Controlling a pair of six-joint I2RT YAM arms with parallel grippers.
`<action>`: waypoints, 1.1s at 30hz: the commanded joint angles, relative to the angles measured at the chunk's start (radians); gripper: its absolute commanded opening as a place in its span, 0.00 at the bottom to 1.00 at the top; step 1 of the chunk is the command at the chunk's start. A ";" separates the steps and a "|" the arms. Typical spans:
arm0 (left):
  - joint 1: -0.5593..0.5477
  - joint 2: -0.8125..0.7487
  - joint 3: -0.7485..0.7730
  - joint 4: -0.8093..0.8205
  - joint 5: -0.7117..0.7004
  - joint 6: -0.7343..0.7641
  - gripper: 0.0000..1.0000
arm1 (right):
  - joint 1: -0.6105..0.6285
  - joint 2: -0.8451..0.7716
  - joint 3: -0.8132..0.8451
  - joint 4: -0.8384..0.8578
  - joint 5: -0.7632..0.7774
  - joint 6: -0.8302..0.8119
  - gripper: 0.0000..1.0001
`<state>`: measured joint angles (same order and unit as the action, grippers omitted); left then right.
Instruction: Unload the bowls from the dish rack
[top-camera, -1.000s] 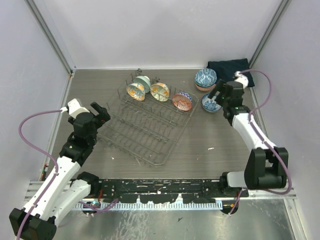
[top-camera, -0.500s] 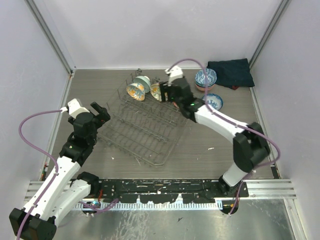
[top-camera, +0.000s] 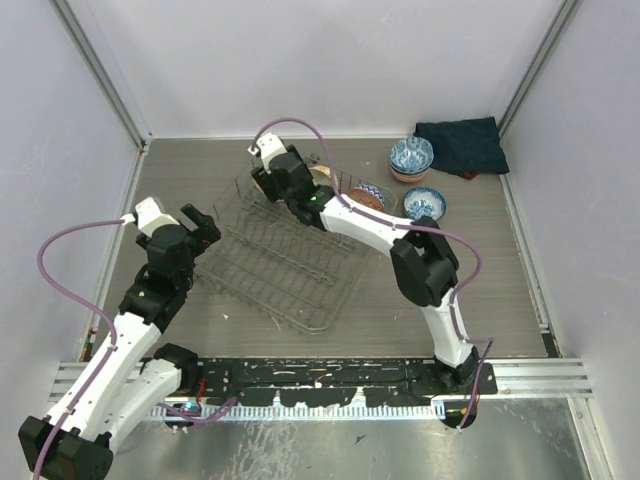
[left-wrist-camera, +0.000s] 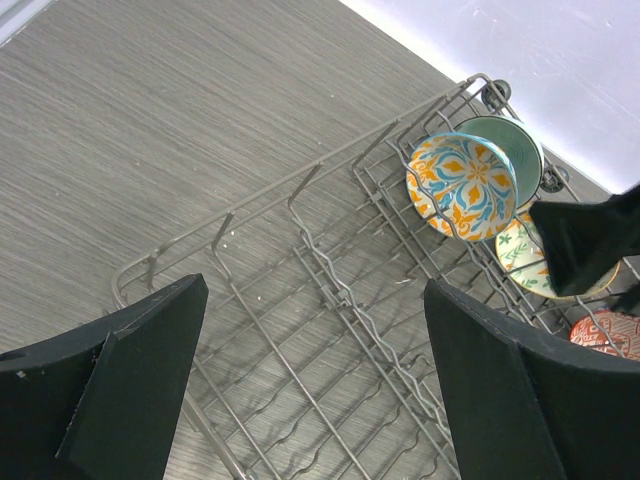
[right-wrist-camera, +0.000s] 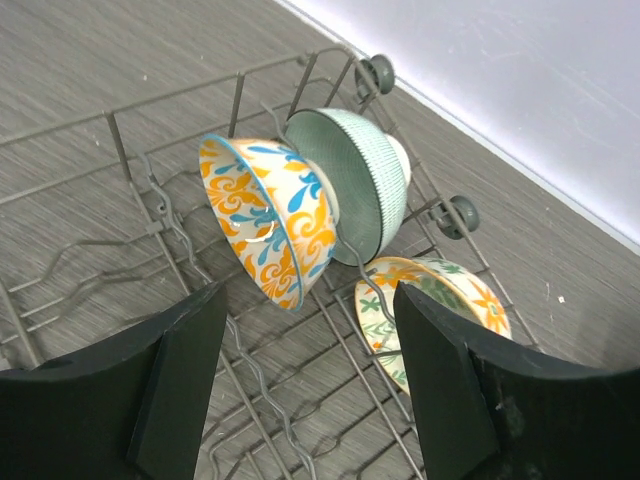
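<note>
Your right gripper (right-wrist-camera: 312, 310), spread wide and holding nothing, has come from the blue bowl (top-camera: 424, 204) near the far right corner to the orange bowl (right-wrist-camera: 265, 225) in the dish rack (top-camera: 290, 265) by the far edge, so a new pick probably starts; your left gripper (left-wrist-camera: 315, 335) waits, also wide.

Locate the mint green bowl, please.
In the right wrist view, the mint green bowl stands on edge in the dish rack's far left corner, behind the orange-and-blue bowl.
</note>
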<state>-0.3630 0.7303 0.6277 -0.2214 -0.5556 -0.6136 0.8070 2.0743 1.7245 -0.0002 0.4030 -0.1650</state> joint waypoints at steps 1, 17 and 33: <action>-0.002 -0.001 0.007 0.036 -0.006 0.006 0.98 | 0.008 0.048 0.097 -0.008 0.037 -0.053 0.73; -0.002 0.006 0.008 0.039 -0.007 0.008 0.98 | 0.015 0.204 0.188 0.082 0.108 -0.117 0.64; -0.002 0.015 0.009 0.042 -0.009 0.010 0.98 | 0.022 0.298 0.233 0.214 0.190 -0.186 0.48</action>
<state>-0.3630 0.7444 0.6277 -0.2138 -0.5556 -0.6132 0.8177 2.3695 1.9095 0.1127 0.5461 -0.3183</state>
